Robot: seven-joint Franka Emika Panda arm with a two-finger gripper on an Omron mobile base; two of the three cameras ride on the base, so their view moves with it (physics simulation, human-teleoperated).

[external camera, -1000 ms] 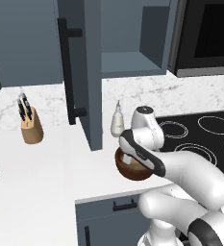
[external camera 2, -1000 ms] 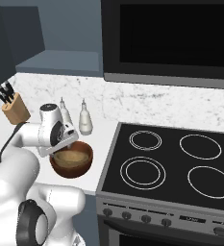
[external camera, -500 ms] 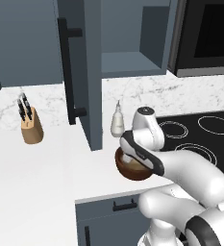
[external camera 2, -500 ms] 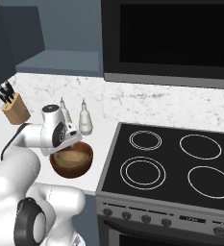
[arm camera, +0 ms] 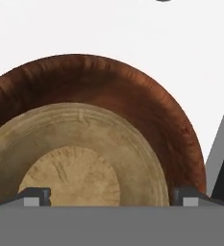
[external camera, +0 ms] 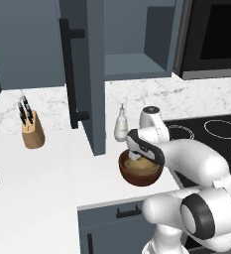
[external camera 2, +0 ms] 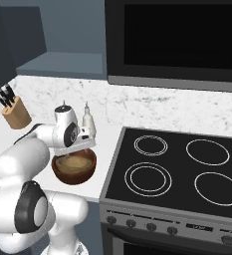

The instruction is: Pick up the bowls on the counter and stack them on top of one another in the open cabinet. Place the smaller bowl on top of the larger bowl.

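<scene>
While the gripper point(arm camera: 111, 197) hangs with its jaws spread as wide as they go and clasping nothing, the smaller bowl point(arm camera: 80, 158), a shallow, thick-rimmed round of pale tan grainy wood, lies nested between and just beyond the two dark fingertips point(arm camera: 35, 196) inside the larger bowl point(arm camera: 147, 101), whose deep glossy reddish-brown wall curves up past them. Both stand on the white counter point(external camera: 47, 183), below the open dark blue-grey cabinet point(external camera: 137, 59) and just left of the black stovetop point(external camera 2: 182, 169). The arm hides part of the bowls' far rim in the base views, and the hand view cuts off their lower edge.
</scene>
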